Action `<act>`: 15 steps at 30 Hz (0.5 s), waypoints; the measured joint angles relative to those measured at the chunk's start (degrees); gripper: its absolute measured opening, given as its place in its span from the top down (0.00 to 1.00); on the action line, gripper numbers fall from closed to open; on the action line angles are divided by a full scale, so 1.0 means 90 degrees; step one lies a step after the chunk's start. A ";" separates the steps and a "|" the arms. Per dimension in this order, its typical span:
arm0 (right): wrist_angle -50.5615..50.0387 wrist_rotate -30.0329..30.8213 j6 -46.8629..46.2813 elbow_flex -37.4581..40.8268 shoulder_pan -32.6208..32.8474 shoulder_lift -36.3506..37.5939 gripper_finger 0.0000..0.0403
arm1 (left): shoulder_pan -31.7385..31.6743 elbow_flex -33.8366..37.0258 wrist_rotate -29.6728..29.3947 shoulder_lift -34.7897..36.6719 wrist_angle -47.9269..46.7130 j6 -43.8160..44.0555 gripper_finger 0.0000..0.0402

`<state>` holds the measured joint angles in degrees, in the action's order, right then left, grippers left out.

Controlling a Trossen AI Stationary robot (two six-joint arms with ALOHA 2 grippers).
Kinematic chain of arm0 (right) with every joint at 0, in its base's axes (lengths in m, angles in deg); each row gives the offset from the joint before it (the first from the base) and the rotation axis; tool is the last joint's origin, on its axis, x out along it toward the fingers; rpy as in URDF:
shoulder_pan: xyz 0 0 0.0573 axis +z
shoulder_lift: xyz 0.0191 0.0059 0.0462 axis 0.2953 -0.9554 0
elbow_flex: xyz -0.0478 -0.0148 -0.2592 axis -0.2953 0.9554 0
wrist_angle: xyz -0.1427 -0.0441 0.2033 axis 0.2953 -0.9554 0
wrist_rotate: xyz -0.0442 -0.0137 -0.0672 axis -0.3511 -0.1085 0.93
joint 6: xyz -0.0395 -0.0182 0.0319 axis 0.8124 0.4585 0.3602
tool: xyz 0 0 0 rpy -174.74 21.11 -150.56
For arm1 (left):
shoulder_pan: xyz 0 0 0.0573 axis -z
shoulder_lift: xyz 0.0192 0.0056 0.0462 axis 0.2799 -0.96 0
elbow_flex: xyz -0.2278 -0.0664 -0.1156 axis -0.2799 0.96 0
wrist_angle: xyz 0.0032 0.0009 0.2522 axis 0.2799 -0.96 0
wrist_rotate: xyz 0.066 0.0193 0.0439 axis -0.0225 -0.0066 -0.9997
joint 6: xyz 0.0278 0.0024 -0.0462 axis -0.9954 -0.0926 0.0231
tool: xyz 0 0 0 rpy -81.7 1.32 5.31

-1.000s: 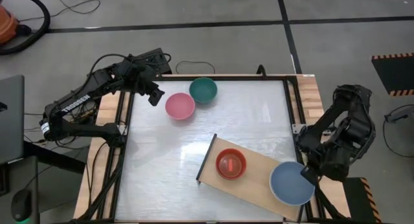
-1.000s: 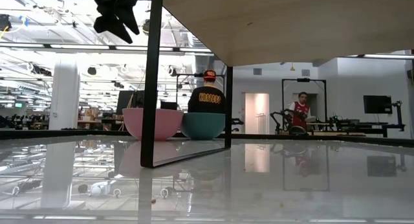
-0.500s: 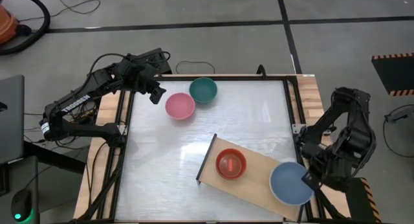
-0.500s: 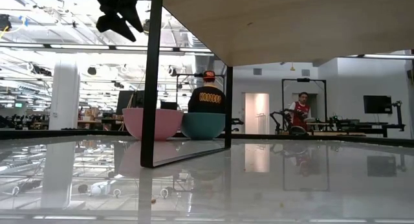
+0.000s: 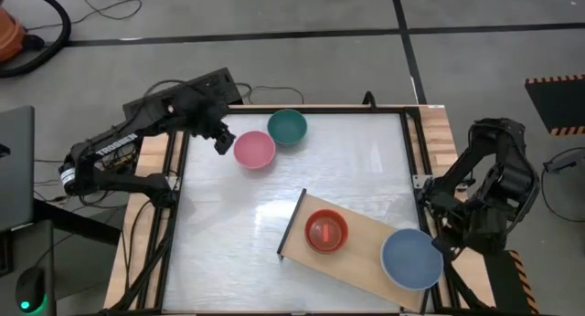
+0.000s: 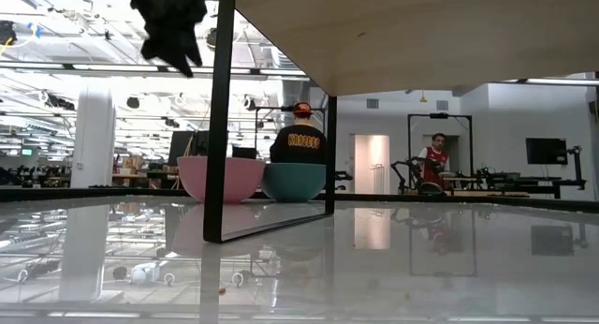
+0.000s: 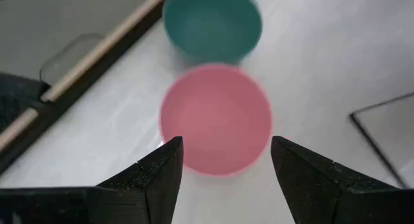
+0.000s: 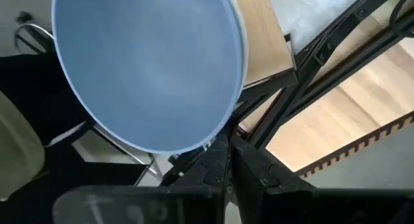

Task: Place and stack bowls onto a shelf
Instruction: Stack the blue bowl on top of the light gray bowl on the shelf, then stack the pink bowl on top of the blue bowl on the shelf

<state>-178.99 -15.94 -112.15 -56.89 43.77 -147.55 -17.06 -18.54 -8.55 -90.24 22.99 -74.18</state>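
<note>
Left wrist view shows the left gripper partly open above the round, plain pink bowl, just beside the teal bowl.

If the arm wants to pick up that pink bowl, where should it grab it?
Probably by the rim. The pink bowl sits upright and open, so one finger can go inside the wall and one outside, coming from above. The side facing the open left gripper looks best; the teal bowl crowds the far side.

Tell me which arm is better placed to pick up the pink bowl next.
Left. The left gripper hangs open right beside the pink bowl, which sits framed between its fingers in the wrist view. The right gripper is far across the table by the blue-grey bowl.
</note>
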 joint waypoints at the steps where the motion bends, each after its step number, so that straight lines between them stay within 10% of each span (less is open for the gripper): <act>1: -0.0007 0.0003 -0.0054 0.0000 0.0000 0.0053 0.89 | 0.0047 0.0148 -0.0027 -0.0079 0.0026 -0.0021 0.45; 15: -0.0004 0.0522 0.0055 0.0000 -0.0002 0.0233 0.90 | 0.1246 0.1969 -0.0260 -0.1008 0.1966 -0.1678 0.45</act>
<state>-179.03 -11.24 -111.65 -56.89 43.75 -145.46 -5.85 -0.81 -10.90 -99.31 40.68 -89.28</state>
